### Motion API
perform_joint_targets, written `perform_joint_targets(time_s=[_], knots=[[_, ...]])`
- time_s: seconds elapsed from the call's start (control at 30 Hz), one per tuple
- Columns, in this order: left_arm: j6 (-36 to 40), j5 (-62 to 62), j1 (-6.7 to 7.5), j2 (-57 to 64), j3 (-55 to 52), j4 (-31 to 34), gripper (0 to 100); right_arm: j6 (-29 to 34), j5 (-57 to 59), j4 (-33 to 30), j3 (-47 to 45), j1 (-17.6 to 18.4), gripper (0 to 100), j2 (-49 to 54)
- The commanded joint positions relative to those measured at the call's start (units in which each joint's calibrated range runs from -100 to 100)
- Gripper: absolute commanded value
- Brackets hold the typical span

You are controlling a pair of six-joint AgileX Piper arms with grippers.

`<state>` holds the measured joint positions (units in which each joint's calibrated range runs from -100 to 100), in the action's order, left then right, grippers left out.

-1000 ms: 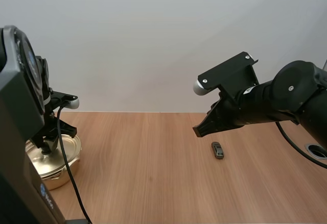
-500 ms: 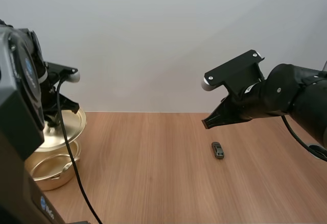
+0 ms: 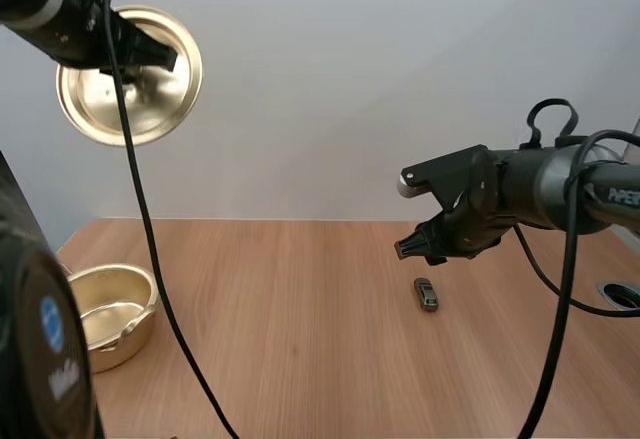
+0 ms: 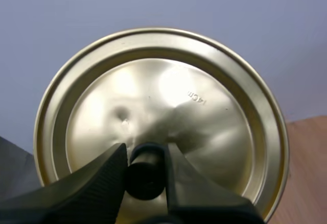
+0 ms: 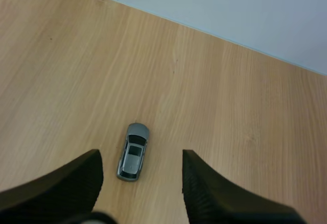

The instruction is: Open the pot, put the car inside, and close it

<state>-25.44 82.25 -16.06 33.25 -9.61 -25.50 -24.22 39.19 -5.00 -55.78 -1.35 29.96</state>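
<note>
Lid (image 3: 130,84) higher now, knob (image 4: 146,172) in L hand (image 4: 144,155)

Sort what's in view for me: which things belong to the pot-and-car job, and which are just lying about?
Job: pot, open; lid, held up by its knob in the left gripper; car, on the table below the open right gripper.
Lying about: a round opening in the table at its right edge.

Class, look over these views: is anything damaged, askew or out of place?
Only the lid: what looks like a small dent beside its knob, pinched by the left gripper. The pot, car and table look ordinary.
</note>
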Motion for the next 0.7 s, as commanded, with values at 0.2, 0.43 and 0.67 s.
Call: perform_joint_targets(time_s=[0.2, 0.43, 0.67], knots=[[-1.15, -0.12, -0.03, 8.24, 3.71, -0.78, 0, 2.63, -2.83, 0.01, 2.24, 0.06, 84, -6.65], [-1.15, 0.47, -0.03, 11.32, 7.13, -0.62, 0, 2.95, -2.39, 0.01, 2.38, 0.06, 96, -10.47], [-1.15, 6.6, -0.03, 11.47, 11.04, -0.62, 0, 2.76, -1.62, 1.95, 3.23, 0.06, 96, -13.34]])
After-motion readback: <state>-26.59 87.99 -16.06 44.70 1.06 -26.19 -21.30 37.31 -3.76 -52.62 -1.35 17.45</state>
